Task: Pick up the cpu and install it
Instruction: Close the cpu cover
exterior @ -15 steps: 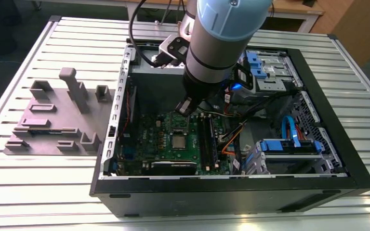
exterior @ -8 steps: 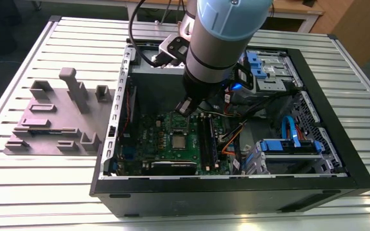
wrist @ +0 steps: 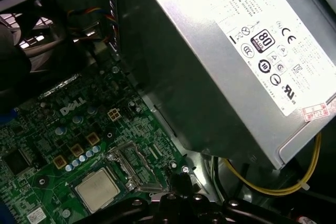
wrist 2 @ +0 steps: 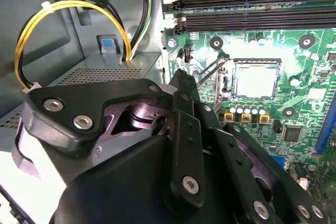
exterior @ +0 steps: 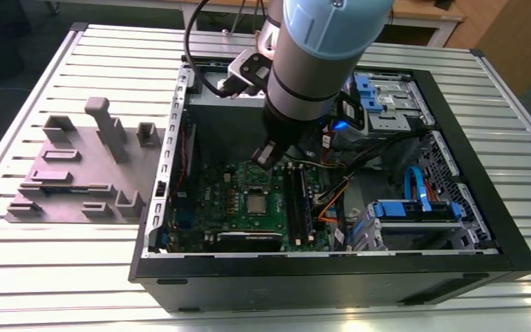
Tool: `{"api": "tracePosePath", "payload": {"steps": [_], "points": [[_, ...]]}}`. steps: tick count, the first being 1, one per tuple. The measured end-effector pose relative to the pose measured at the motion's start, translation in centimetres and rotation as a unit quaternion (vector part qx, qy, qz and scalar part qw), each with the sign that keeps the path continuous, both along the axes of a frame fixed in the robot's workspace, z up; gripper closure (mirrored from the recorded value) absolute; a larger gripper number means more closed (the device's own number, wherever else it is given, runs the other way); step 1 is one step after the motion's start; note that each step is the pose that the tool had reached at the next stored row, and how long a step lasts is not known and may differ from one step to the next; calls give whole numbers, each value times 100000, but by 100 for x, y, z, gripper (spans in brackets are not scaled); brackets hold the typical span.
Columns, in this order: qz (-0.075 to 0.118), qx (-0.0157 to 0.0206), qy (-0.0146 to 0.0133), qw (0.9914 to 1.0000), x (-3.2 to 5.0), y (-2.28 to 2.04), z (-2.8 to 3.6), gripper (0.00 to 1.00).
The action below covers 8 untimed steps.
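Observation:
The cpu (exterior: 258,203) lies flat in the socket of the green motherboard (exterior: 212,197), silver top up, inside the open computer case. Both wrist views show the cpu (wrist 2: 257,81) (wrist: 97,188) framed by the socket, with the thin metal retention lever (wrist 2: 210,70) raised beside it. My gripper (exterior: 265,155) hangs over the board just behind the socket, apart from the cpu. Its dark fingertips (wrist 2: 180,75) (wrist: 180,181) are drawn together with nothing between them, close to the lever.
The silver power supply (wrist: 226,51) sits close behind the gripper, with yellow and black cables (wrist 2: 63,9) looping from it. Memory slots (wrist 2: 252,9) run beside the socket. Blue drive cages (exterior: 413,207) fill the case's right side. A grey fixture (exterior: 81,166) stands on the slatted table.

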<state>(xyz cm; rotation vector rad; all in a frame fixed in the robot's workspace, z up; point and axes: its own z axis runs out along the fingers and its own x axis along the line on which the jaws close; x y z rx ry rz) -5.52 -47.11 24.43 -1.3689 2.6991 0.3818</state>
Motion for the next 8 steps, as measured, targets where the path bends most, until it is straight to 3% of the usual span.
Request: {"api": "tracePosePath", "payload": {"steps": [8], "points": [[0, 4, -2, 100000, 0, -10, 13, 89]]}}
